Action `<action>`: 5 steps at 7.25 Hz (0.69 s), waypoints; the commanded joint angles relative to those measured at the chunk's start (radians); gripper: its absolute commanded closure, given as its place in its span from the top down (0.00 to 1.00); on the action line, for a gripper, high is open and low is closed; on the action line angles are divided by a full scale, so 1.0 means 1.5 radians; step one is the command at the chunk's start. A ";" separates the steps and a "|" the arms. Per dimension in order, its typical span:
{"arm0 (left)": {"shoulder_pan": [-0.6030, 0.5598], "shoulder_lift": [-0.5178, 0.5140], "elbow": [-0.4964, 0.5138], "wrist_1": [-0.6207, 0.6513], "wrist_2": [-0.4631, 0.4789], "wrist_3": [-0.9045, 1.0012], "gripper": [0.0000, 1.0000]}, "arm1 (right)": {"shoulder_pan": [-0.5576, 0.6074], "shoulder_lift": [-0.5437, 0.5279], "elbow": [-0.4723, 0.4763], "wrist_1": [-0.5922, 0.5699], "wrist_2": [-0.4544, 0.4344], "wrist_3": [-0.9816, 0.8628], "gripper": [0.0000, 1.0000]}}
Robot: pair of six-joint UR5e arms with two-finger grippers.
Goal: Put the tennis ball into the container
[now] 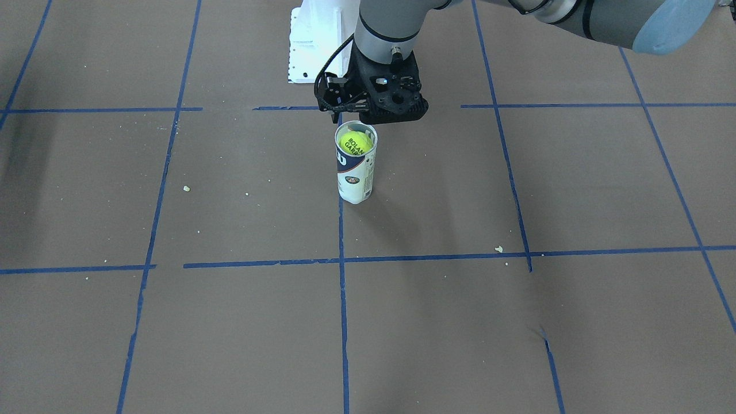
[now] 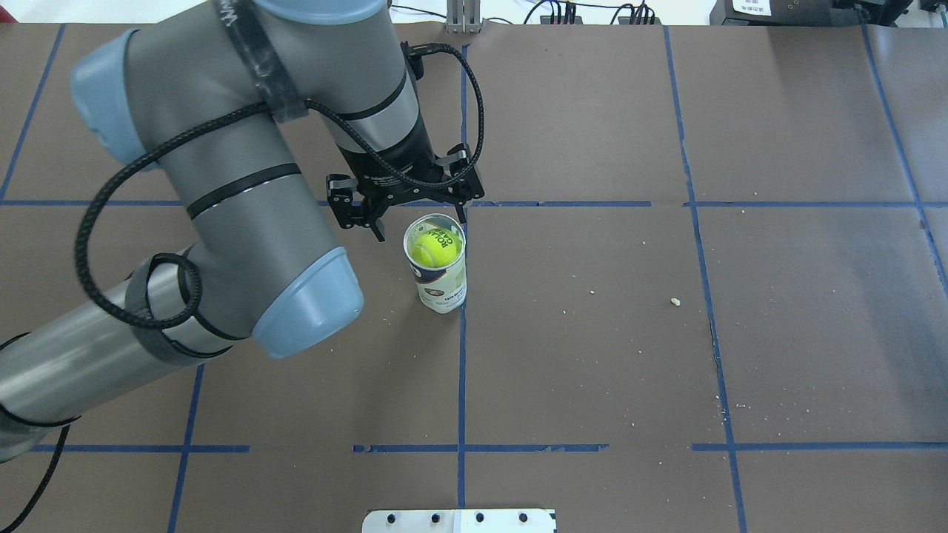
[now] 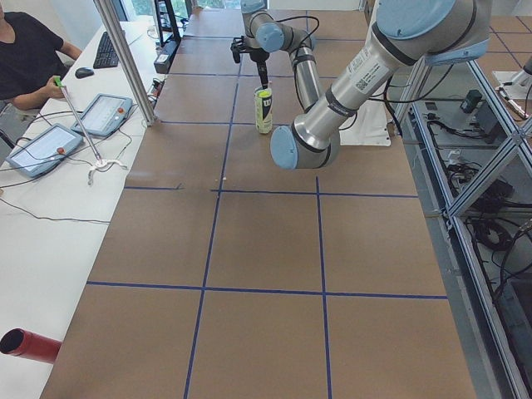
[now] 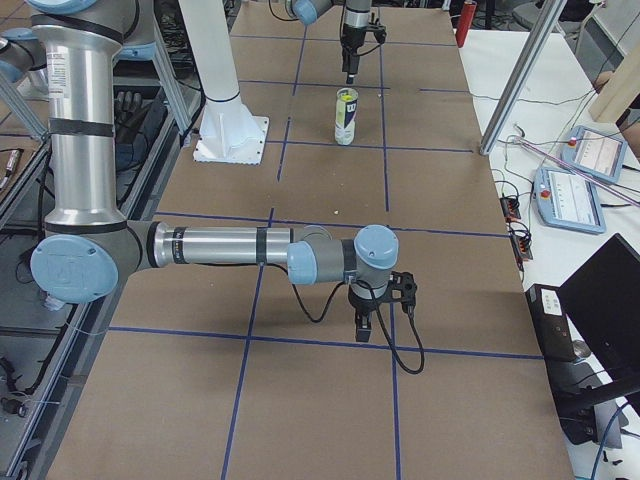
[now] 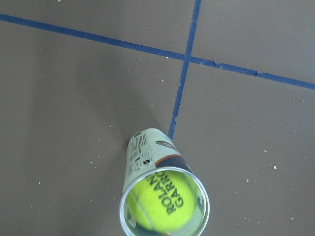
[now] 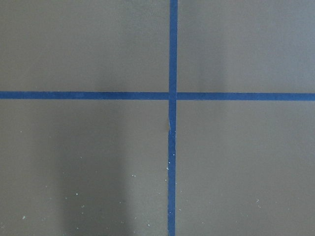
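The tennis ball (image 1: pixel 353 142) sits inside the container (image 1: pixel 356 179), just below its rim, with its black lettering facing up. The overhead view shows the tennis ball (image 2: pixel 435 247) filling the mouth of the upright container (image 2: pixel 443 290). My left gripper (image 2: pixel 422 226) hangs open just above and behind the rim, holding nothing. The left wrist view looks down on the container (image 5: pixel 147 150) with the tennis ball (image 5: pixel 162 204) in it. My right gripper (image 4: pixel 372 318) points down at the table far from the tube and shows only in the right side view, where I cannot tell its state.
Blue tape lines (image 2: pixel 461 370) grid the brown table, with small crumbs (image 2: pixel 675 301) scattered on it. The white robot base (image 1: pixel 313 46) stands behind the container. An operator (image 3: pixel 25 58) and tablets (image 3: pixel 104 112) are at a side table, and a red cylinder (image 3: pixel 29 345) stands near its edge.
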State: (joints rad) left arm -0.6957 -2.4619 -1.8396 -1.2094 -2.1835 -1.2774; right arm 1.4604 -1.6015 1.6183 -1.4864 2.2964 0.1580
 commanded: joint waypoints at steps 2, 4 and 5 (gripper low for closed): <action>-0.033 0.092 -0.063 -0.012 0.094 0.144 1.00 | 0.000 0.000 0.000 0.000 0.000 0.000 1.00; -0.168 0.196 -0.073 -0.061 0.070 0.293 1.00 | 0.000 0.000 0.000 0.000 0.000 0.000 1.00; -0.230 0.258 -0.073 -0.093 0.034 0.352 1.00 | 0.000 0.000 0.000 0.000 0.000 0.000 1.00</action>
State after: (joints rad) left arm -0.9268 -2.1849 -1.9457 -1.2955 -2.0858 -0.8698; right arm 1.4603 -1.6015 1.6183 -1.4865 2.2964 0.1580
